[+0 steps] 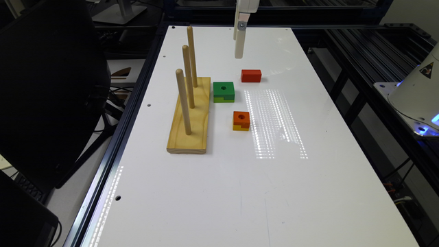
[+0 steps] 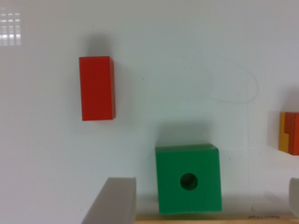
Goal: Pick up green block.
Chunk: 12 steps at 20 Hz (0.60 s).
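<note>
The green block (image 1: pixel 223 91) lies flat on the white table, dark green top with a round hole, lime-yellow step below. It sits just beside the wooden peg base. My gripper (image 1: pixel 239 51) hangs well above the table, farther back than the block and slightly toward the exterior view's right. In the wrist view the green block (image 2: pixel 173 163) lies between my two grey fingertips (image 2: pixel 112 200), which stand far apart with nothing in them. The gripper (image 2: pixel 203 198) is open and clear of the block.
A wooden base (image 1: pixel 192 116) with three upright pegs stands at the block's left in the exterior view. A plain red block (image 1: pixel 251 75) (image 2: pixel 97 87) lies behind it, and an orange-and-yellow holed block (image 1: pixel 241 120) (image 2: pixel 290 133) in front.
</note>
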Each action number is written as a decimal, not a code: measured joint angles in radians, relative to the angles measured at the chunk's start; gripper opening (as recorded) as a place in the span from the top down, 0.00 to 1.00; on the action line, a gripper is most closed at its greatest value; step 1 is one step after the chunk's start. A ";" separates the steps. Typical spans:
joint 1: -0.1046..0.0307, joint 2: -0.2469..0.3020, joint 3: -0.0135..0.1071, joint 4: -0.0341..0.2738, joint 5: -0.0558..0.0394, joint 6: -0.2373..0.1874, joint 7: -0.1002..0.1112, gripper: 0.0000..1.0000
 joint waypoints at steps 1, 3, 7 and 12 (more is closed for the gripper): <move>-0.001 0.000 0.000 0.000 -0.0009 0.000 0.000 0.00; -0.002 0.001 0.000 0.000 -0.0031 0.000 0.000 0.00; -0.003 0.046 0.000 0.000 -0.0059 0.029 0.000 0.00; -0.004 0.123 0.000 0.003 -0.0090 0.101 0.000 0.00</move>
